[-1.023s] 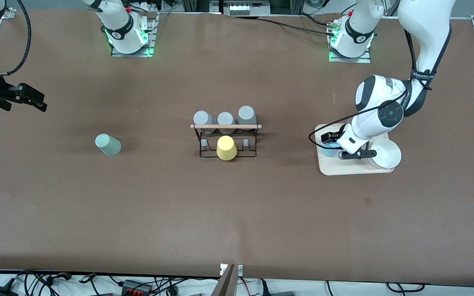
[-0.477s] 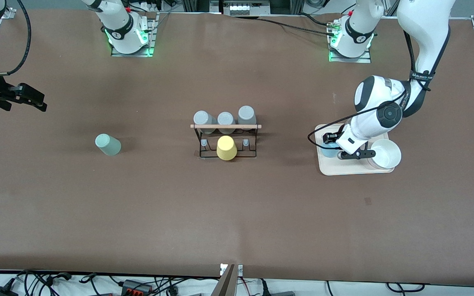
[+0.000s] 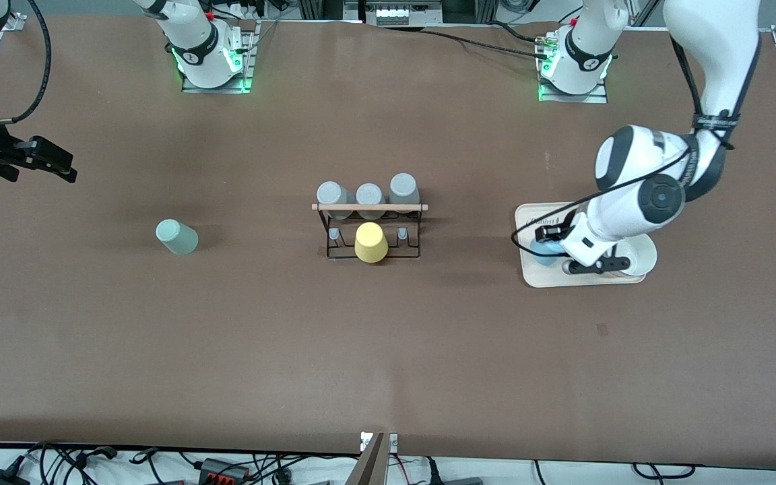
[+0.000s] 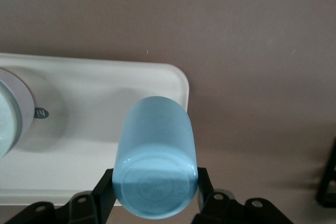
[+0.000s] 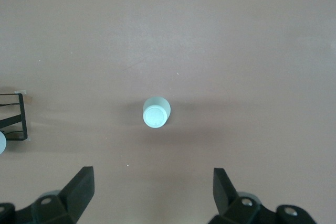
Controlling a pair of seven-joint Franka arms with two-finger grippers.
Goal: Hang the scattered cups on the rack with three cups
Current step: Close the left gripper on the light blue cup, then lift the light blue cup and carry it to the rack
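Observation:
The light blue cup point(image 3: 537, 249) is held between the fingers of my left gripper point(image 3: 544, 244) over the cream tray point(image 3: 550, 277). In the left wrist view the cup point(image 4: 156, 156) shows base-on, clamped between the black fingertips point(image 4: 105, 192), with my left gripper point(image 4: 155, 195) shut on it. The pale mint green cup point(image 3: 176, 237) stands on the table toward the right arm's end. My right gripper point(image 3: 44, 162) waits open and empty at that end; its wrist view shows the mint cup point(image 5: 156, 113) below my right gripper point(image 5: 155, 187). The black wire rack point(image 3: 369, 207) stands mid-table.
Three grey cups point(image 3: 369, 195) hang on the rack's pegs and a yellow cup point(image 3: 370, 243) sits on its nearer row. A white bowl point(image 3: 640, 252) sits on the tray, partly hidden by the left arm; it also shows in the left wrist view point(image 4: 10, 114).
The left arm's wrist and elbow have swung toward its own end of the table while the gripper stays on the light blue cup over the tray. The right arm has not moved.

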